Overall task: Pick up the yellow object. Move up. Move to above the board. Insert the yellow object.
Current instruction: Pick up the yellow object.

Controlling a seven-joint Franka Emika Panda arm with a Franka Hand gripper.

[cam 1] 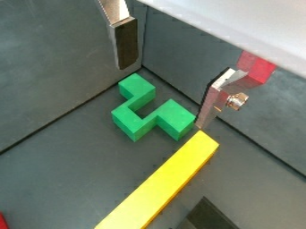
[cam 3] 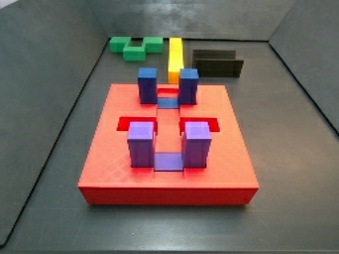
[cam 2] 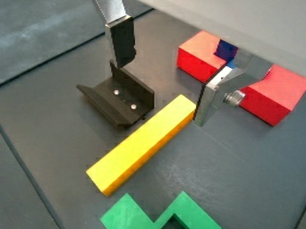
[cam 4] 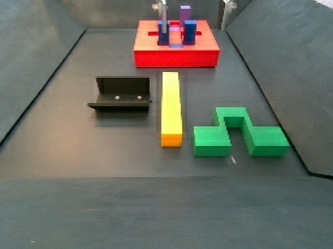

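Observation:
The yellow object (cam 4: 170,107) is a long bar lying flat on the dark floor between the fixture (cam 4: 121,94) and the green block (cam 4: 239,136). It also shows in both wrist views (cam 1: 167,188) (cam 2: 141,148) and, behind the blue posts, in a side view (cam 3: 175,58). The red board (cam 3: 166,164) with blue and purple posts lies beyond the bar's end (cam 4: 150,56) (cam 2: 198,55). My gripper (cam 2: 167,72) (cam 1: 170,73) is open and empty. It hangs high above the bar's middle. Nothing lies between its fingers (cam 2: 121,43).
The green stepped block (cam 1: 149,109) (cam 3: 133,46) lies beside the bar. The dark fixture (cam 2: 120,98) (cam 3: 216,63) stands on the bar's other side. Grey walls enclose the floor on all sides.

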